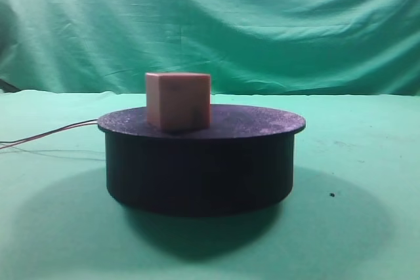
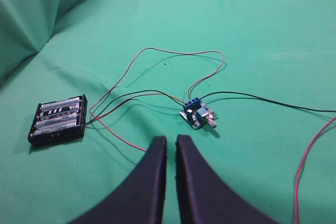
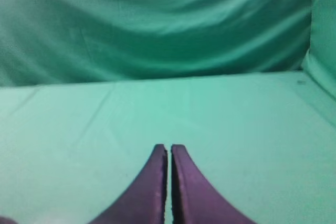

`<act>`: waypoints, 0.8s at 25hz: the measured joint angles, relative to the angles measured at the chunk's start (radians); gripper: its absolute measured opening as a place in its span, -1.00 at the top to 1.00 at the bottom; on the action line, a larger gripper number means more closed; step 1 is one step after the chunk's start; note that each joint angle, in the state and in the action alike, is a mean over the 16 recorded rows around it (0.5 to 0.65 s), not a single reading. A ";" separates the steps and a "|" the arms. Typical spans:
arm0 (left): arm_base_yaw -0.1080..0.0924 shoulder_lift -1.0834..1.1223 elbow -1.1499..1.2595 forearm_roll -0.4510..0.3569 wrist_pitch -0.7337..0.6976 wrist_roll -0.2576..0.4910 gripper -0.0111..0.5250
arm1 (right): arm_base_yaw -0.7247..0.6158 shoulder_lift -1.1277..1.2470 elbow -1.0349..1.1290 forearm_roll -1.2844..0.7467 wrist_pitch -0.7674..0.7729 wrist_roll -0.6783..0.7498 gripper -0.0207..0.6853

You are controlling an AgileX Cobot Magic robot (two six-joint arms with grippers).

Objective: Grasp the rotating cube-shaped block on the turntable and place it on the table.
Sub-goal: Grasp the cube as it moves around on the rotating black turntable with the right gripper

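A salmon-pink cube-shaped block (image 1: 178,101) stands left of centre on the flat top of the black round turntable (image 1: 200,159), which rests on the green table (image 1: 367,227). Neither gripper shows in the exterior high view. My left gripper (image 2: 171,139) is shut, its dark fingers almost touching with nothing between them, over green cloth. In the right wrist view my right gripper (image 3: 168,148) is shut too, empty, facing bare cloth and the backdrop. Both wrist views miss the block and the turntable.
A black battery holder (image 2: 58,120), a small blue circuit board (image 2: 197,114) and loose red and black wires (image 2: 178,53) lie on the cloth ahead of my left gripper. Wires (image 1: 49,134) run off the turntable's left side. A wrinkled green backdrop (image 1: 262,24) closes the rear.
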 joint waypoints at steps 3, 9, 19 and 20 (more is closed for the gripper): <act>0.000 0.000 0.000 0.000 0.000 0.000 0.96 | 0.000 0.099 -0.051 0.037 0.075 -0.022 0.94; 0.000 0.000 0.000 0.000 0.000 0.000 0.96 | 0.013 0.273 -0.120 0.103 0.190 -0.084 0.94; 0.000 0.000 0.000 0.000 0.000 0.000 0.96 | 0.224 0.611 -0.292 0.128 0.328 -0.147 0.94; 0.000 0.000 0.000 0.000 0.000 0.000 0.96 | 0.256 0.652 -0.318 0.126 0.337 -0.145 0.94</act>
